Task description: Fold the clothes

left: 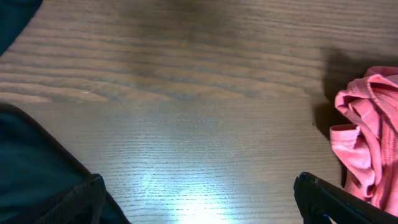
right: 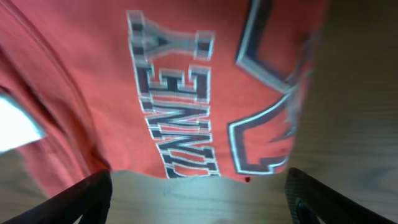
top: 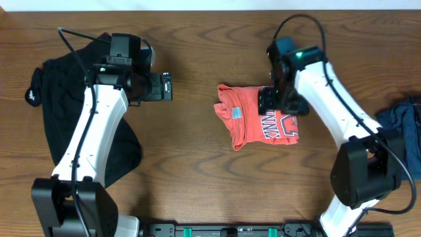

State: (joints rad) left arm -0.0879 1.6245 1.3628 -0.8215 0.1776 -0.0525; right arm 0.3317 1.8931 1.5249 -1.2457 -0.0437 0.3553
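A folded orange-red T-shirt (top: 253,122) with navy and white lettering lies on the wooden table, right of centre. It fills the top of the right wrist view (right: 186,81) and shows at the right edge of the left wrist view (left: 370,134). My right gripper (top: 279,100) hovers over the shirt's near edge, open and empty (right: 199,199). My left gripper (top: 166,87) is open and empty over bare wood (left: 199,202), left of the shirt. A black garment (top: 72,112) lies spread at the left, under the left arm.
A blue denim garment (top: 406,125) lies at the table's right edge. The black garment's edge shows at the lower left of the left wrist view (left: 31,174). Bare wood lies between the black garment and the shirt.
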